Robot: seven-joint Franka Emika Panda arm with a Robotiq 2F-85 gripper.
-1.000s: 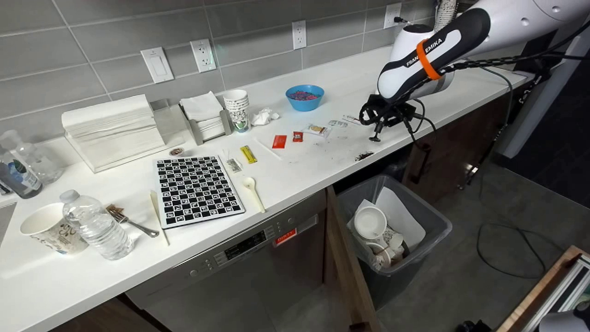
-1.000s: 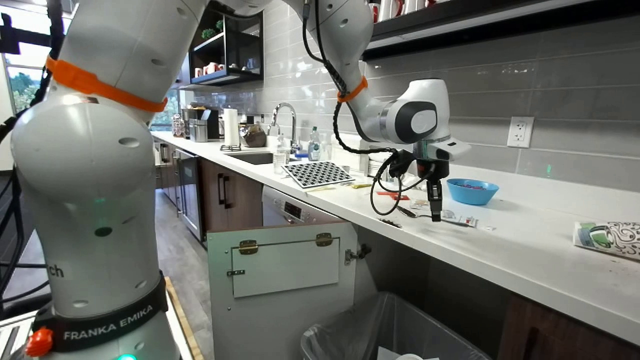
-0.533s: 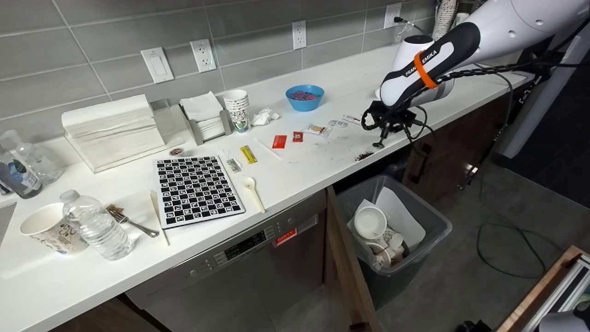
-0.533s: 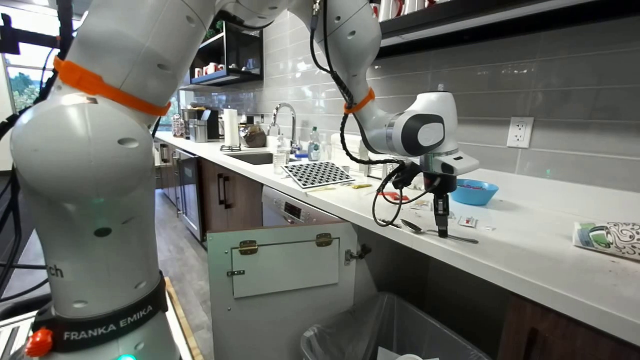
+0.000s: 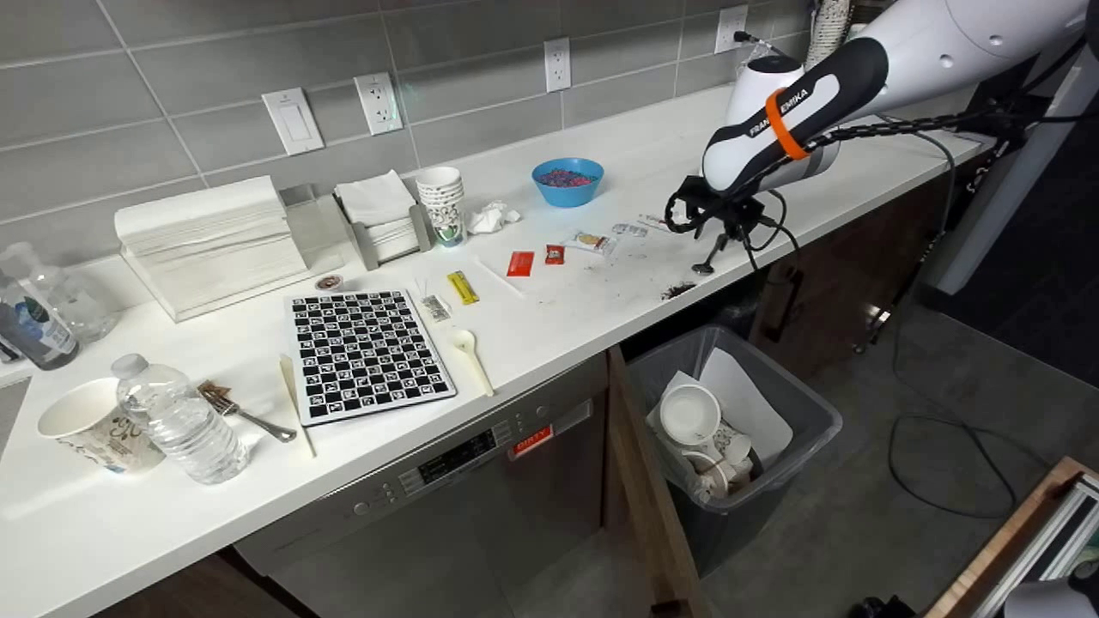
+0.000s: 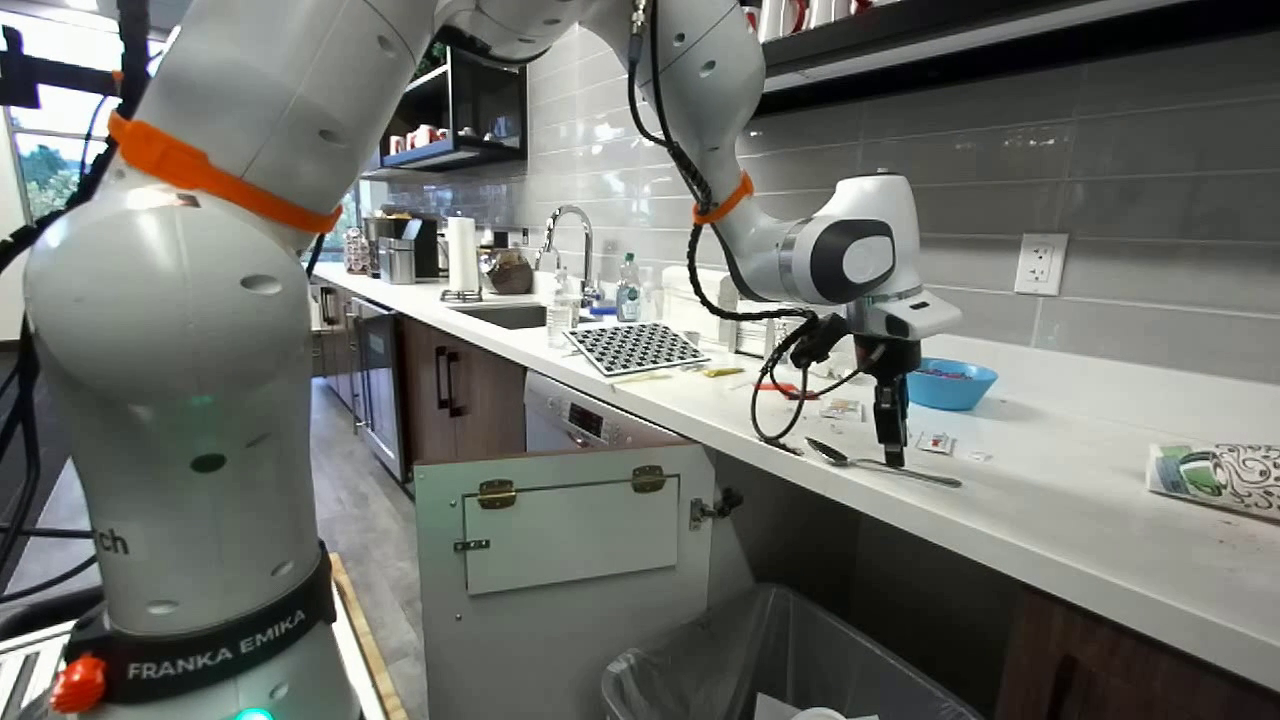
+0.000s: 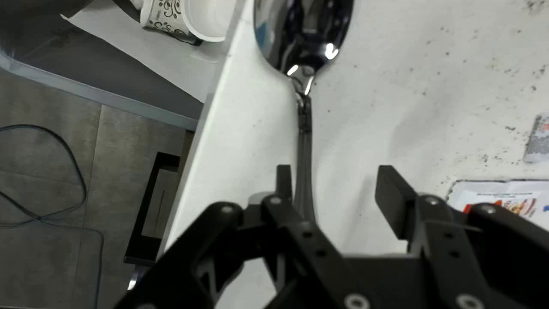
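A silver metal spoon [image 7: 304, 38] lies on the white counter close to its front edge, and it also shows in both exterior views [image 5: 703, 268] [image 6: 828, 452]. My gripper [image 7: 334, 184] is open above the handle end. The handle runs between the two fingers, closer to the left finger in the wrist view, with a wide gap to the right finger. The handle's end is hidden behind the gripper. In an exterior view the gripper [image 6: 892, 462] points straight down with its fingertips at the handle, low over the counter. I cannot tell whether the left finger touches the handle.
A printed wrapper [image 7: 510, 199] lies right of the gripper. A blue bowl [image 5: 567, 182] stands behind it. Dark crumbs [image 5: 678, 290] lie near the edge. Below are an open cabinet door [image 6: 570, 540] and a lined bin [image 5: 824, 421]. A patterned cup [image 6: 1220, 478] lies on the counter.
A second ago the spoon was in the gripper, slightly above the counter. Arm and spoon moved down and toward the front edge. The fingers have since opened, leaving the spoon on the counter.
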